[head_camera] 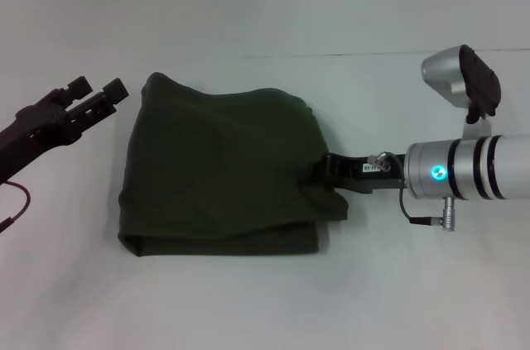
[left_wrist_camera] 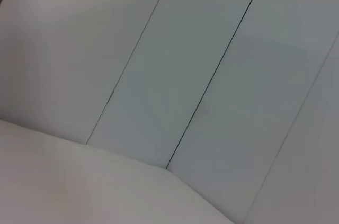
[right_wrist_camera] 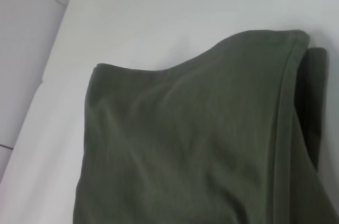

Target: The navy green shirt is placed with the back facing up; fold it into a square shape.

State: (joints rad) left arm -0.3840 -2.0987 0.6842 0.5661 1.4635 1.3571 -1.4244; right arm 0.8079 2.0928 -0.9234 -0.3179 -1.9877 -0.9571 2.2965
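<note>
The navy green shirt (head_camera: 219, 172) lies folded into a rough rectangle in the middle of the white table, plain side up, no lettering showing. My right gripper (head_camera: 321, 170) is at the shirt's right edge, its fingertips buried in the cloth, which bunches and rises toward it. The right wrist view shows the shirt (right_wrist_camera: 185, 144) close up with a stitched hem along one edge. My left gripper (head_camera: 98, 90) is open and empty, just off the shirt's far left corner, not touching it. The left wrist view shows no cloth.
The white table (head_camera: 248, 2) extends on all sides of the shirt. A thin seam (head_camera: 373, 55) runs across it behind the right arm. The left wrist view shows pale wall panels (left_wrist_camera: 201, 75) beyond the table edge.
</note>
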